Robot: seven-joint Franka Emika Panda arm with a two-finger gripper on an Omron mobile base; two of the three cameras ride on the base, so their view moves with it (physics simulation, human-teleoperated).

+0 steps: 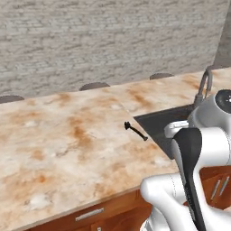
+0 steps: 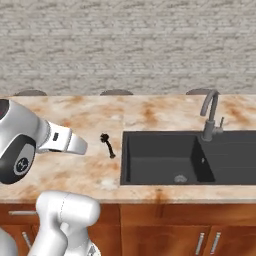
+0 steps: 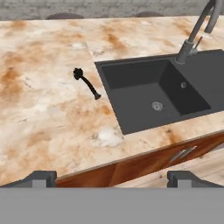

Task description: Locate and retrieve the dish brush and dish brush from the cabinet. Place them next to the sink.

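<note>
Black dish brush (image 3: 86, 83) lies flat on the marble counter (image 3: 43, 118), just beside the sink (image 3: 148, 94) w/ its left rim nearest, i.e. the spot your task wants. Gripper (image 3: 112, 177) hovers above the counter's front edge, jaws wide apart, holding nothing, prob. free for brush no. 2.

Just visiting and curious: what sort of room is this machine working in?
Most likely a kitchen: a dark grey rectangular sink with a curved grey faucet is set into a marbled tan stone counter, with reddish-brown wooden drawer fronts below.
</note>
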